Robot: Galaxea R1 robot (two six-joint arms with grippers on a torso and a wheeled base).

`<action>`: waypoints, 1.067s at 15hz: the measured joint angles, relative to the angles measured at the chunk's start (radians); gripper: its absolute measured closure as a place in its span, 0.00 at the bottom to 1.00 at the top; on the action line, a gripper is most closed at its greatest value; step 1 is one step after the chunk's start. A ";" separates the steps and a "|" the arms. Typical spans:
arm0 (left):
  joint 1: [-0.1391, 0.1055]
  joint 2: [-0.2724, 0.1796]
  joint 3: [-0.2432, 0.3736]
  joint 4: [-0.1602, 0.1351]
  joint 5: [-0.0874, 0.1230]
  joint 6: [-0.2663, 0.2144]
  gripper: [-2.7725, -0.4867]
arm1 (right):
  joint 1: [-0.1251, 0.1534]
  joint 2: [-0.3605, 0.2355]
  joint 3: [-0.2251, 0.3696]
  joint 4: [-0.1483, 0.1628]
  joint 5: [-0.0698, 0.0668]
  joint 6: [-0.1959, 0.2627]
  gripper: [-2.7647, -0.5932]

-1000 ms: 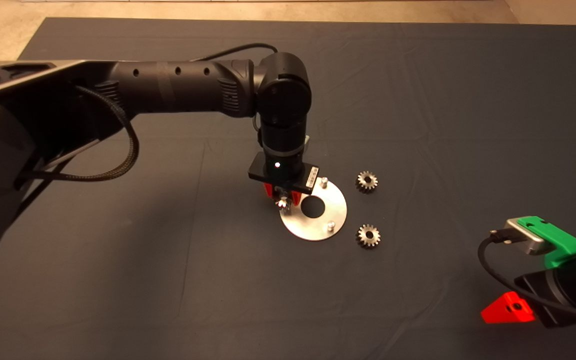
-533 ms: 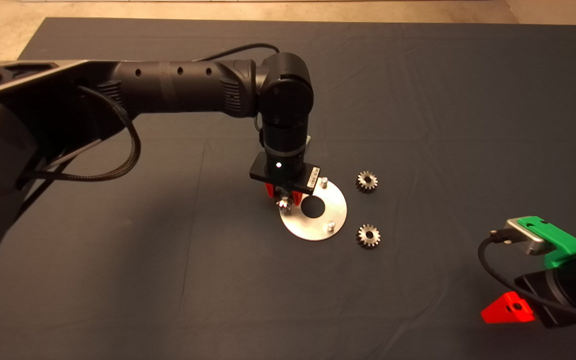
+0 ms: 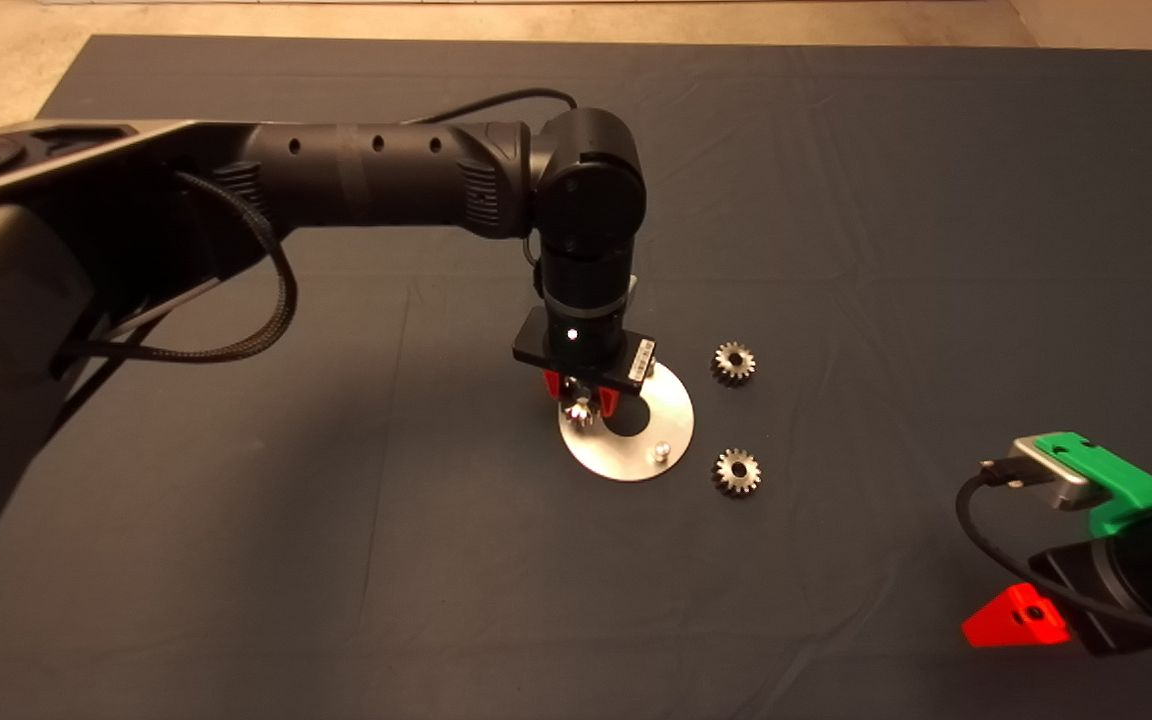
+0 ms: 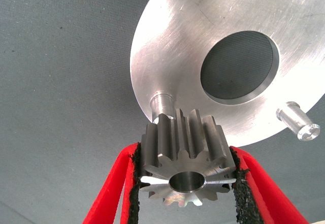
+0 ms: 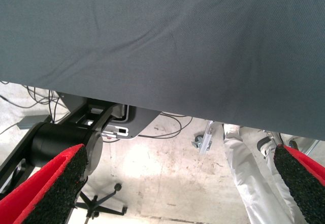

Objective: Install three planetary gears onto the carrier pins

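Head view: my left gripper [image 3: 580, 408] stands upright over the flat shiny round metal disc [image 3: 628, 450] on the dark mat [image 3: 336, 560]; two small dark-grey toothed gears [image 3: 733, 363] lie just beside the disc; my right gripper [image 3: 1016, 615] waits at the lower right.

Left wrist view: my pads [image 4: 133, 183] clamp a third gear [image 4: 186, 160] by its teeth, bore not yet on the short silvery pin [image 4: 161, 103] beyond it. First install, I judge; next, centre the bore and lower.

Right wrist view: fingers spread wide, holding nothing.

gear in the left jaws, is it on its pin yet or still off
Off. In the left wrist view the gear is clamped in the left gripper, its bore empty, with the nearest pin bare beside it on the disc.
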 joint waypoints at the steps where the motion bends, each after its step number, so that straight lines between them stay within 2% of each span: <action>1: 0.000 0.000 0.000 0.000 0.000 0.000 0.78 | 0.000 0.000 0.000 0.000 0.000 0.000 0.01; 10: 0.000 0.000 0.000 0.001 0.000 0.000 0.78 | 0.000 0.000 0.000 0.000 0.000 0.000 0.01; 16: 0.000 0.000 0.000 0.015 0.000 0.000 0.78 | 0.000 0.000 0.000 0.000 0.000 0.000 0.01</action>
